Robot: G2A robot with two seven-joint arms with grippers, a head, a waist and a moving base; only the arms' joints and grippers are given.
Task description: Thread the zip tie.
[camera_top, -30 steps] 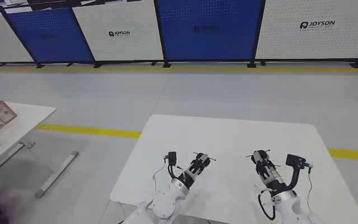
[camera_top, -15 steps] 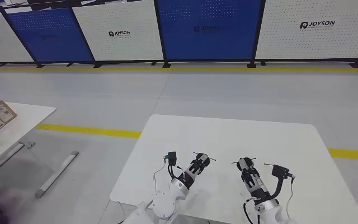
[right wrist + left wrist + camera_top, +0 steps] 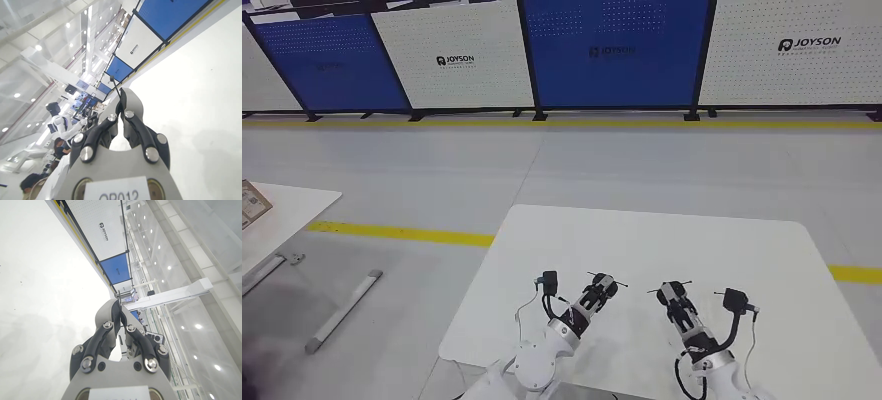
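a row of blue and white partition panels (image 3: pixel 612 50) closes the far side of the floor, and a yellow floor line (image 3: pixel 392 233) runs in front of it, passing behind the table. the white table (image 3: pixel 642 240) lies nearer, rectangular with rounded corners; its surface also forms the pale field behind the fingers in the left wrist view (image 3: pixel 37 275) and the right wrist view (image 3: pixel 189 94).

both arms rise from the table's near edge and stand over its near half, side by side and apart from each other. the left gripper (image 3: pixel 604 285) points away from the robot and slightly toward the other arm. in its own wrist view the left gripper (image 3: pixel 119 306) has its two ribbed black pads pressed together, clamping a thin black strip (image 3: pixel 119 295) whose short end projects just past the fingertips. from above, the black strip (image 3: pixel 620 283) lies crosswise through the fingertips, above the table.

the right gripper (image 3: pixel 672 290) stands near the left one without touching it. in the right wrist view the right gripper (image 3: pixel 121 96) is likewise closed, with the pads meeting on the zip tie (image 3: pixel 115 85). this zip tie is black and slender, and it ends in a small square head held clear of the fingertips. from above, the zip tie (image 3: pixel 654 290) crosses the fingertips with short lengths showing on either side. the two black pieces are apart; whether the strip in the left gripper is another zip tie cannot be told.
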